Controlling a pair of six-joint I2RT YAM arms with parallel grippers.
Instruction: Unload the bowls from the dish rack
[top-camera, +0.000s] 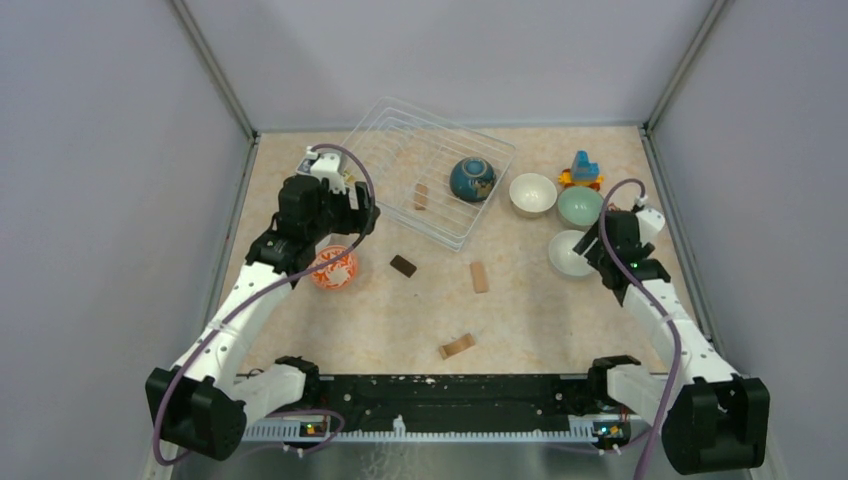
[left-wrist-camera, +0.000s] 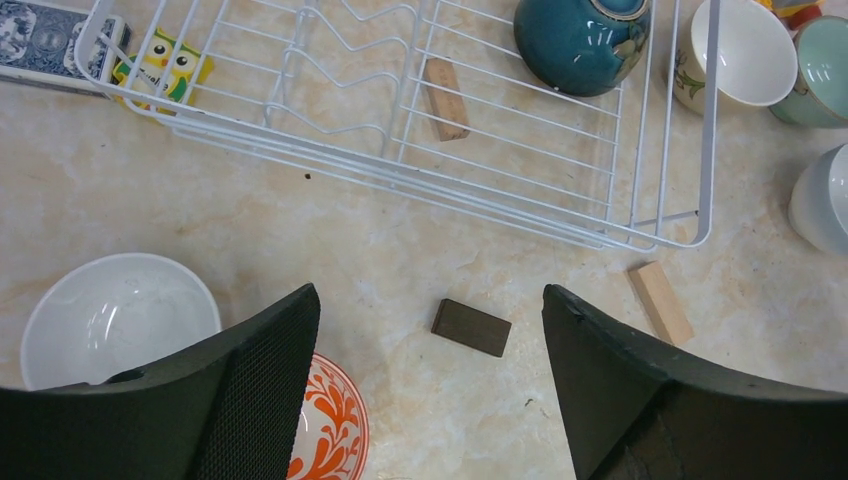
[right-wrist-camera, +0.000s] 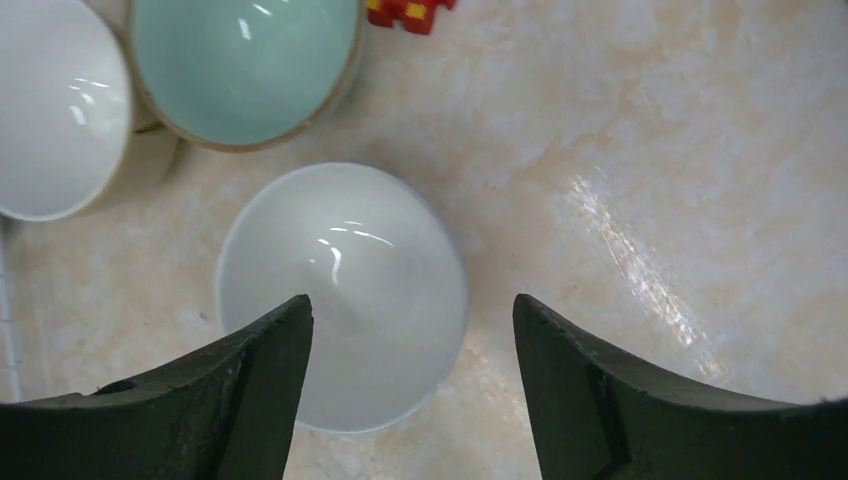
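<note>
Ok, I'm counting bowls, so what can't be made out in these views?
White bowl: top view, hidden under the left arm.
Orange-patterned bowl: left wrist view, partly behind a finger, cut by the bottom edge.
Dark blue bowl: left wrist view, top edge cuts it.
Red toy: right wrist view, mostly cut off.

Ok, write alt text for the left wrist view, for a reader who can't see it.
The open left pincer hovers over a table, a dark block showing between its fingers. The white wire dish rack holds one dark blue bowl and has a wooden block under it; a white bowl and an orange-patterned bowl sit outside it, lower left.
</note>
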